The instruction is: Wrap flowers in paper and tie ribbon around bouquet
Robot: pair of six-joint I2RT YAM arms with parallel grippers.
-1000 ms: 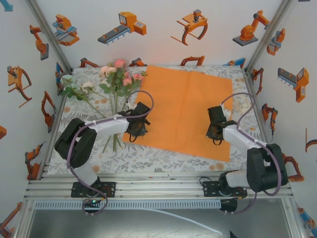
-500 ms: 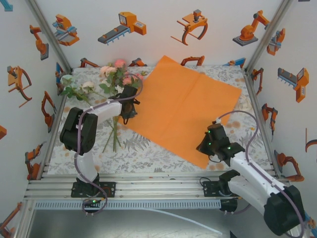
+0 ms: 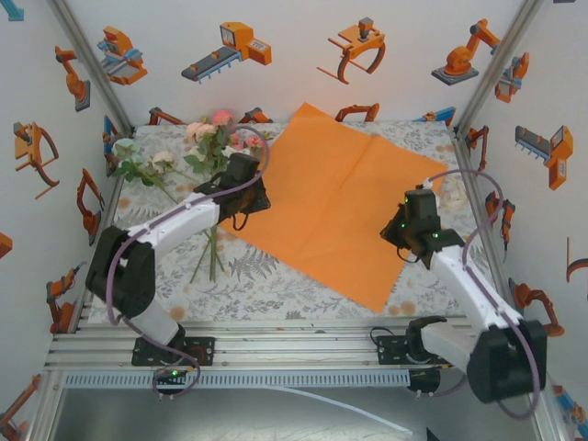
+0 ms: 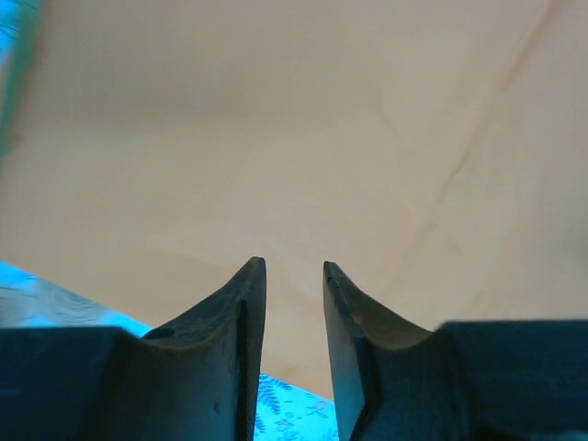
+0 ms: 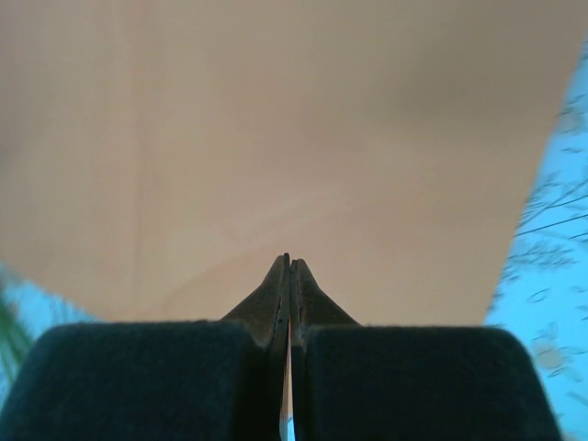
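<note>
Three robot-print walls (image 3: 303,73), floral tablecloth (image 3: 266,285) under paper (image 3: 349,202).

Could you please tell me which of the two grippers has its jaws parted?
The left gripper: a gap shows between its fingertips, while the right gripper has them pressed together.

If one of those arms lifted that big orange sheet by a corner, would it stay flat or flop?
The large bright orange rectangular paper sheet would probably droop: it looks thin and lies flat on the floral tablecloth. Crease lines across it suggest it folds easily. It seems light, so a push may slide or buckle it.
</note>
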